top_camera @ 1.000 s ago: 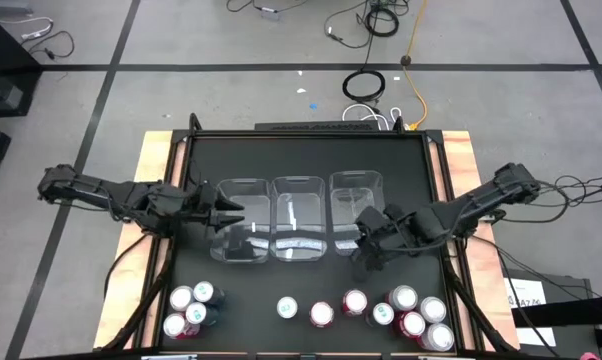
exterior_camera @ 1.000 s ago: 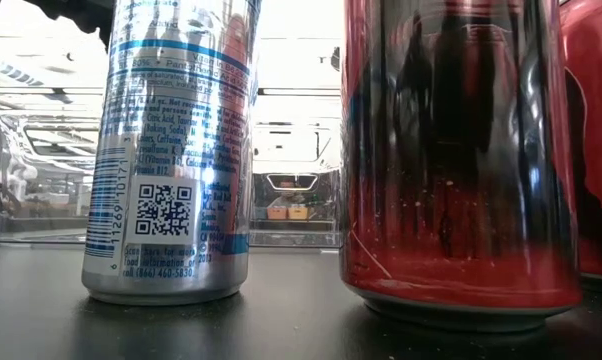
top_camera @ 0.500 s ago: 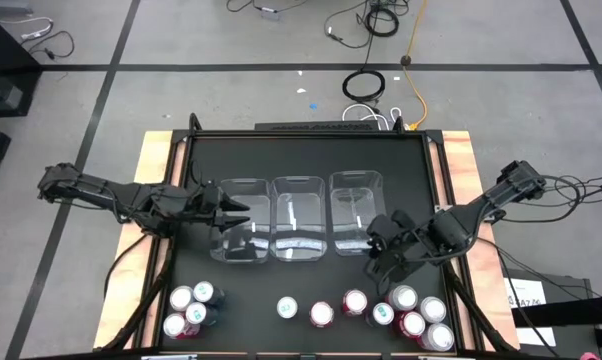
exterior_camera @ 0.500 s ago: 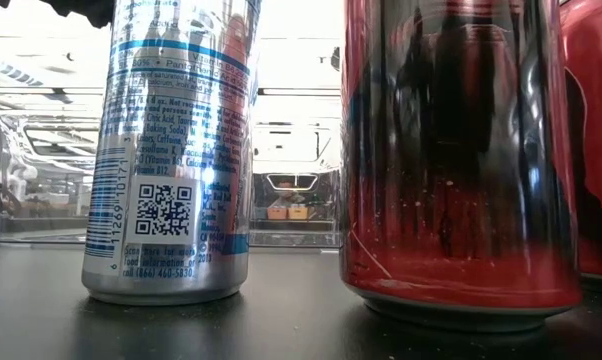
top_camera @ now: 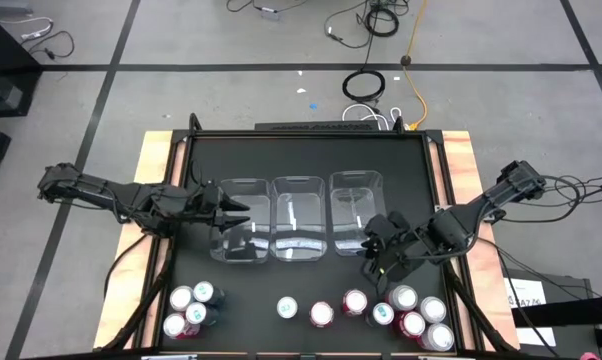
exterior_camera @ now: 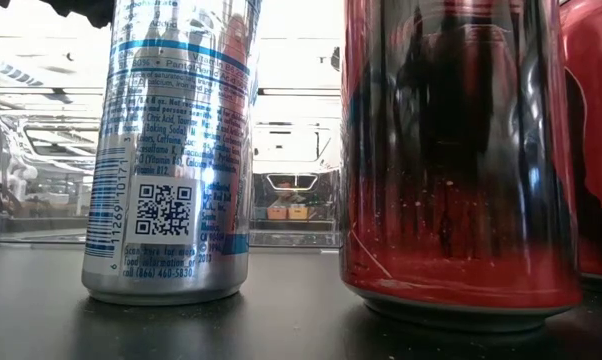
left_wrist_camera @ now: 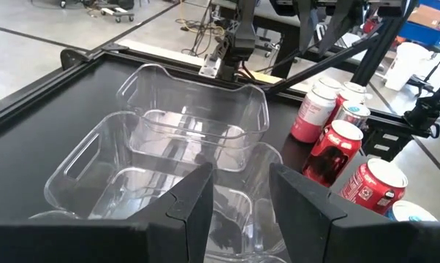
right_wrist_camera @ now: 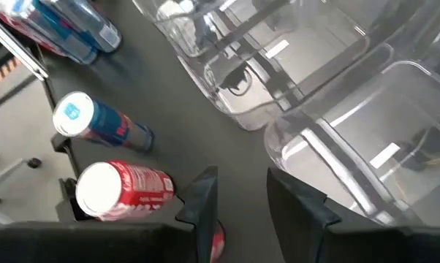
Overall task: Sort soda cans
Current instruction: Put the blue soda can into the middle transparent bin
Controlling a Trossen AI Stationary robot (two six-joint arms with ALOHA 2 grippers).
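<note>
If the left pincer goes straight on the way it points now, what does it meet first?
Most likely the nearest clear bin: the open left pincer points right at it. Its height against the rim is unclear.

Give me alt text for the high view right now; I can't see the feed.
Seen from above, three clear bins stand side by side mid-table, with soda cans clustered upright along the near edge. The right gripper hovers between the right-hand bin and the cans, holding nothing; the left gripper, open and empty, sits at the left bin's edge.
</note>
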